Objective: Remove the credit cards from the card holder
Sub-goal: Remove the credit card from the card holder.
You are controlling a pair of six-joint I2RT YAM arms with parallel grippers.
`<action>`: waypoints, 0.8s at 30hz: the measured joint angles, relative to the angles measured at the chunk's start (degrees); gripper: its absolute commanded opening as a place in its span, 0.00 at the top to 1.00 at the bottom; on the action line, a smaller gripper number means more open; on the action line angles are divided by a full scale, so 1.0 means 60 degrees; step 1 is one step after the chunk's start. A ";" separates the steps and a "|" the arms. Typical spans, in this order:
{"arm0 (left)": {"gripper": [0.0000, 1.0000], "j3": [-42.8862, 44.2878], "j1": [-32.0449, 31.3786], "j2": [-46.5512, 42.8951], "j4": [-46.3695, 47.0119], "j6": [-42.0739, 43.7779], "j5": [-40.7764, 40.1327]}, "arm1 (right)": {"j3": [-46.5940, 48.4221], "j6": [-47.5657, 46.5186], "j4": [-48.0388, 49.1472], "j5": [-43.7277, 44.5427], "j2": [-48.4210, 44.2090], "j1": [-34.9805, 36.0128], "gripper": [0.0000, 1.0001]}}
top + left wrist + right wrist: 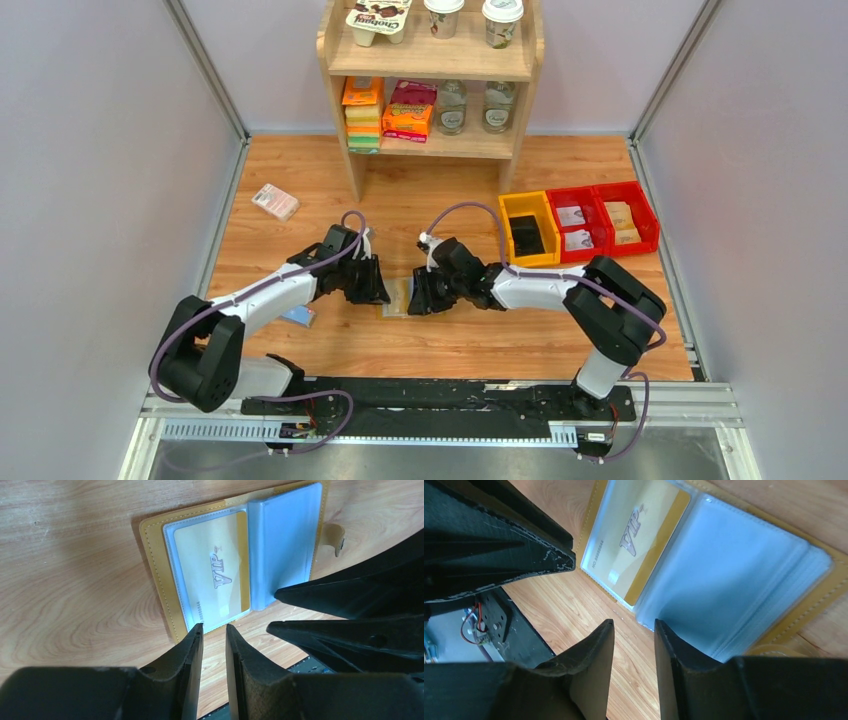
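Note:
The card holder (398, 297) lies open and flat on the wooden table between my two grippers. In the left wrist view its tan cover (152, 575) frames a gold and cream VIP card (215, 572) inside a clear sleeve, beside a stack of grey-blue sleeves (285, 545). My left gripper (214, 626) is slightly open and empty, its tips at the near edge of the card's sleeve. My right gripper (634, 622) is slightly open and empty, its tips at the near edge of the blue sleeves (729, 580), next to the card (634, 540).
A wooden shelf (430, 60) with snacks and cups stands at the back. A yellow bin (528, 230) and red bins (600, 215) sit at the right. A pink-white packet (275, 201) lies at the left. A blue item (298, 316) lies under my left arm.

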 measured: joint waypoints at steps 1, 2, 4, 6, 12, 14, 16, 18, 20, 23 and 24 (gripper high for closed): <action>0.71 0.0000 0.0000 0.0025 0.0000 0.0000 -0.0004 | 0.0018 0.0051 -0.0076 0.0073 -0.0051 0.0004 0.62; 0.71 0.0000 0.0000 0.0047 0.0004 0.0015 -0.0011 | 0.0058 0.0113 -0.0160 0.0182 -0.0124 -0.0004 0.62; 0.72 0.0007 0.0000 0.0076 0.0004 0.0044 -0.0040 | 0.0208 0.0197 -0.0291 0.0295 -0.0219 -0.0007 0.63; 0.72 0.0026 -0.0004 0.0127 0.0007 0.0091 -0.0076 | 0.0477 0.0302 -0.0317 0.0375 -0.0237 -0.0018 0.64; 0.73 0.0262 -0.0011 0.0382 0.0033 0.0222 -0.0146 | 0.1089 0.0692 -0.0073 0.0415 -0.0029 -0.0022 0.68; 0.73 0.0372 -0.0022 0.0532 0.0113 0.0248 -0.0168 | 0.1115 0.0845 0.0055 0.0423 0.0124 -0.0051 0.68; 0.74 0.0437 -0.0036 0.0696 0.0168 0.0259 -0.0200 | 0.1056 0.1027 0.0229 0.0382 0.0299 -0.0124 0.68; 0.75 0.0448 -0.0055 0.0922 0.0244 0.0280 -0.0248 | 0.0772 0.1275 0.0656 0.0211 0.0488 -0.0310 0.68; 0.76 0.0448 -0.0055 0.1038 0.0248 0.0284 -0.0273 | 0.0426 0.1501 0.0994 0.0033 0.0659 -0.0576 0.68; 0.77 0.0448 -0.0055 0.1249 0.0270 0.0302 -0.0335 | -0.0055 0.1938 0.1596 -0.0492 0.0994 -0.1020 0.68; 0.79 0.0448 -0.0055 0.1315 0.0277 0.0313 -0.0353 | -0.0120 0.2062 0.1821 -0.0707 0.1056 -0.1118 0.68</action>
